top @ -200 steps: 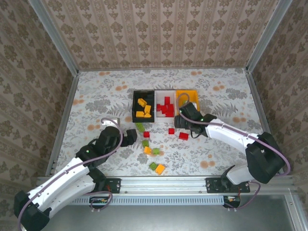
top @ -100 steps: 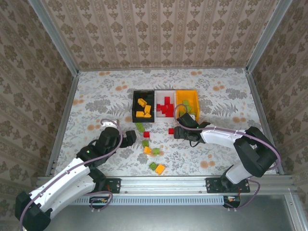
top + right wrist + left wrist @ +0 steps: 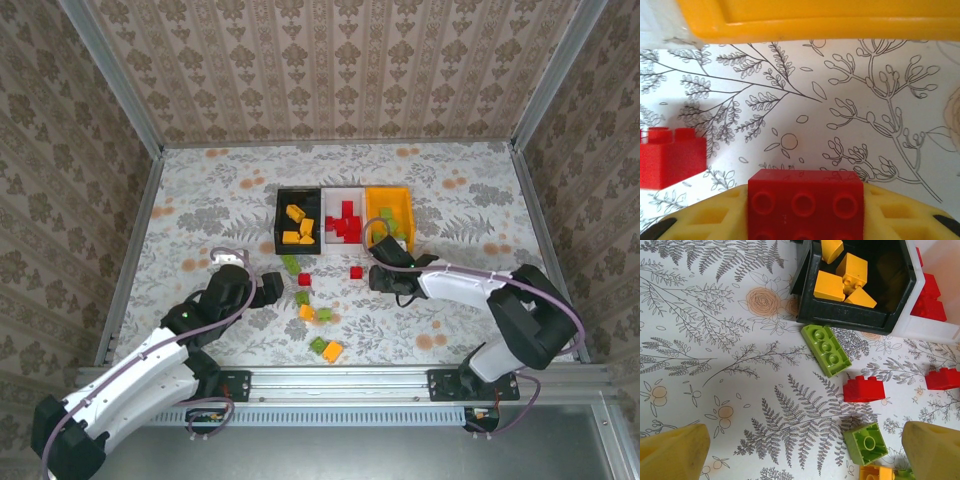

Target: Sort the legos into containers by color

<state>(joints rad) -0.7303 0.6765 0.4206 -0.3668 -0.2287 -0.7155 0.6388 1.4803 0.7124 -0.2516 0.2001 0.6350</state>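
Right wrist camera shows my right claw [image 3: 805, 215] clamped narrow on a red lego [image 3: 805, 197], its sides against my yellow pads [image 3: 715, 210]. A second red brick [image 3: 671, 156] sits on the table [image 3: 865, 100] just left of the claw, and the orange-yellow bin [image 3: 820, 20] lies straight ahead. My left claw [image 3: 802, 452] stands wide with nothing in it. Ahead of it lie a long green brick [image 3: 826, 350] and the black bin [image 3: 850, 322] holding yellow bricks [image 3: 830, 286].
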